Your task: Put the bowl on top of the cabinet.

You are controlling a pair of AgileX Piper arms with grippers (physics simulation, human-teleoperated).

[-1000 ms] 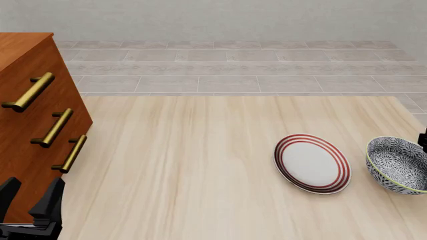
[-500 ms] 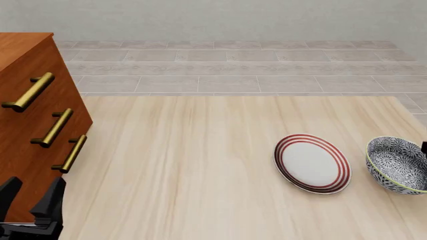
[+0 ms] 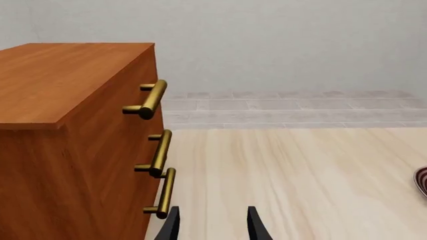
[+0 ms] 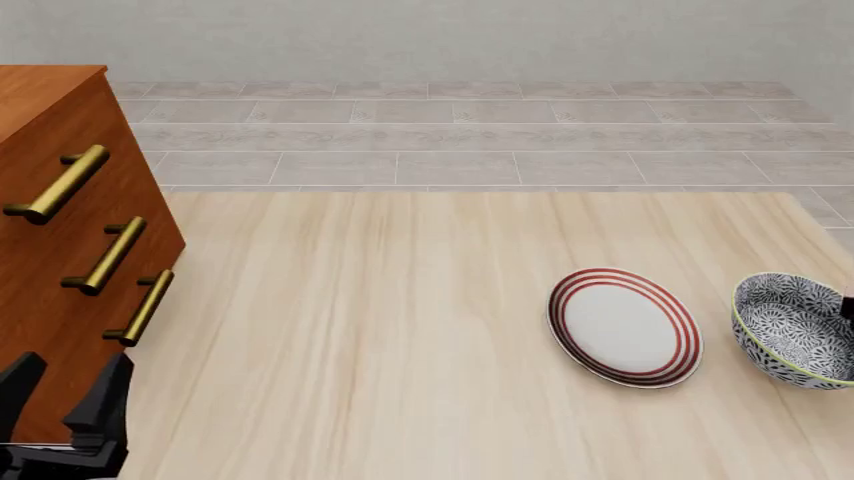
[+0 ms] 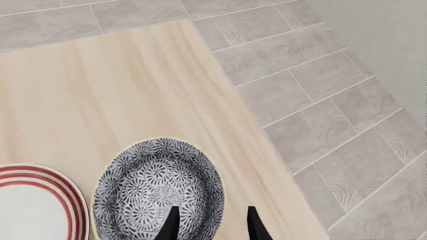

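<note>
The bowl [image 4: 795,330] sits upright on the table [image 4: 400,330] at its near right edge, its blue-and-white patterned hollow holding nothing, with the tiled floor [image 5: 320,90] just beyond the table edge on that side. Just beside it to the left, a narrow strip of bare wood between them, lies the white plate [image 4: 625,326] with red rings, also bare. The right gripper [image 5: 210,222] hangs above the bowl with its fingers spread apart, one fingertip over the patterned interior and the other just outside the rim on the side away from the plate; whether they touch the bowl cannot be told. Well apart, at the table's far left, stands the cabinet [image 4: 60,250], drawers closed behind three brass handles [image 4: 104,256]. The left gripper [image 3: 210,225] rests low beside the cabinet's front, fingers spread and holding nothing.
</note>
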